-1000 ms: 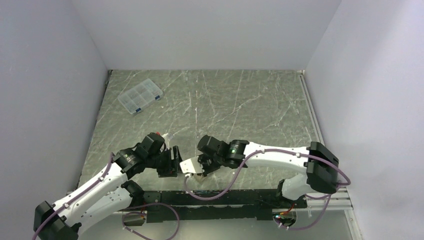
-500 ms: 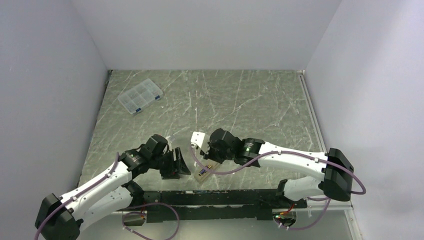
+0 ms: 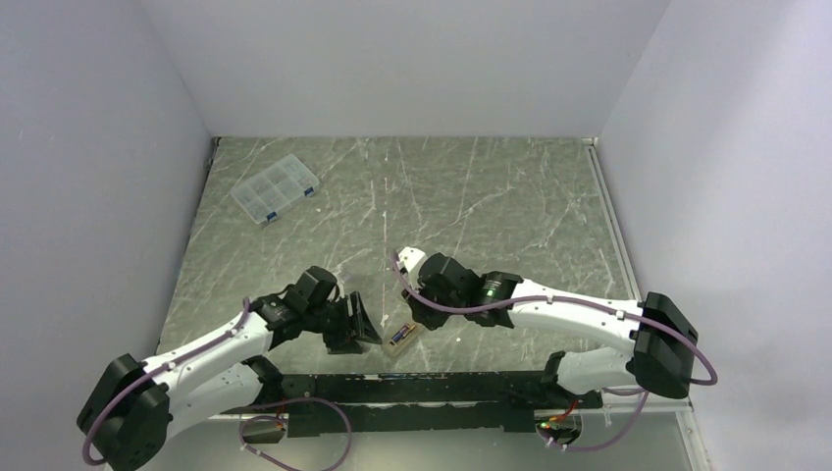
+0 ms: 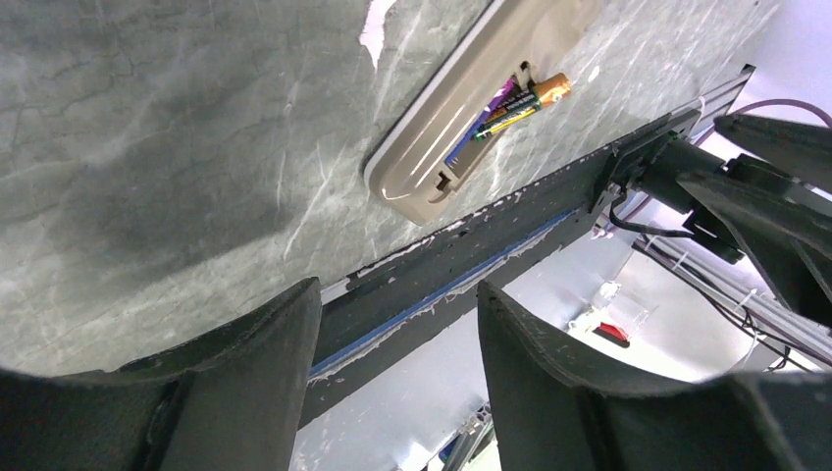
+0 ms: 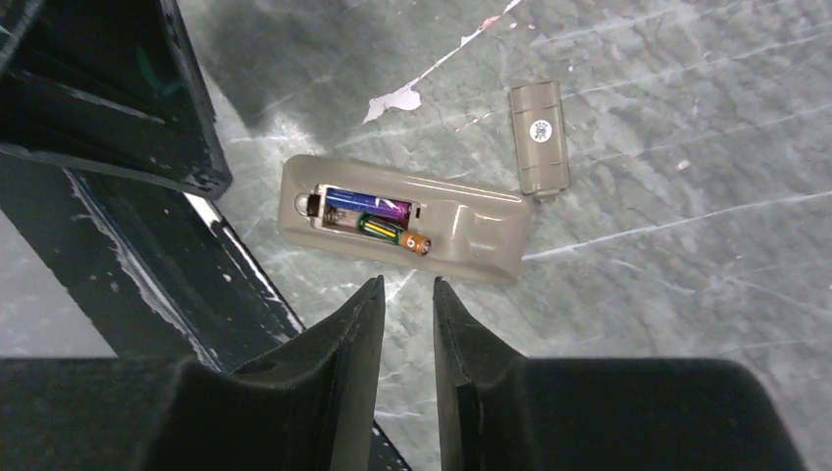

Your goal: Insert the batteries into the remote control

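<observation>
The remote control (image 5: 412, 231) lies back-up on the table, its battery bay open; it also shows in the top view (image 3: 399, 337) and the left wrist view (image 4: 442, 118). Two batteries sit in the bay: a blue-purple one (image 5: 368, 206) lying flat and a dark one with an orange end (image 5: 397, 236) resting askew on top. The beige cover piece (image 5: 540, 137) lies apart beside the remote. My right gripper (image 5: 408, 283) hovers just above the remote, jaws a narrow gap apart and empty. My left gripper (image 4: 397, 289) is wide open and empty, left of the remote.
A clear compartmented box (image 3: 276, 188) stands at the far left. The black rail of the table's front edge (image 4: 510, 226) runs right next to the remote. A torn white scrap (image 5: 397, 100) lies on the marble top.
The remote stayed lying on the table. My right gripper opened a little and drew back and up. My left arm shifted slightly right.
</observation>
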Controlling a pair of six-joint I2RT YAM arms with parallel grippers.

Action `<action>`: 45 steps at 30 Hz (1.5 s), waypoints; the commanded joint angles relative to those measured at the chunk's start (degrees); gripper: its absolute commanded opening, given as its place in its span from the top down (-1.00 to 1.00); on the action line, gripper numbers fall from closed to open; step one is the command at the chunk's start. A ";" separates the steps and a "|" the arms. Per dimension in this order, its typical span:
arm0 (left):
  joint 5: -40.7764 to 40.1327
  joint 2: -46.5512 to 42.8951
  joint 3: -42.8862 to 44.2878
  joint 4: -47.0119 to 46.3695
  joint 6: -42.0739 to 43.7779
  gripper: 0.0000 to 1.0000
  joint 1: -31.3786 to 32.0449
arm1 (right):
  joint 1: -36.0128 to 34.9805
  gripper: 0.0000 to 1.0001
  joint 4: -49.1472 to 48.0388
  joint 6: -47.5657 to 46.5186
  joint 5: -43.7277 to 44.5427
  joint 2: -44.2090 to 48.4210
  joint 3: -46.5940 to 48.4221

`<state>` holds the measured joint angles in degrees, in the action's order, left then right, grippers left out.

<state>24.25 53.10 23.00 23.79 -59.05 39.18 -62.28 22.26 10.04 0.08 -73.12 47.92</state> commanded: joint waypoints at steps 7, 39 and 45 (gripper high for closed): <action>2.20 5.82 -1.97 -11.44 -3.73 -0.27 1.26 | 2.78 0.45 -0.90 11.11 -7.02 -5.82 2.24; 3.00 12.79 -3.59 -19.48 -5.81 -0.19 2.68 | 5.53 0.55 -3.51 13.76 -9.78 -13.28 3.61; 2.84 13.10 -3.53 -19.94 -5.85 -0.15 2.84 | 5.54 0.62 -3.41 13.69 -10.79 -13.75 3.59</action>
<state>26.17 65.54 19.84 6.26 -64.38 41.63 -56.93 20.86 23.05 -9.34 -86.43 49.84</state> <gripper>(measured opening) 0.582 0.203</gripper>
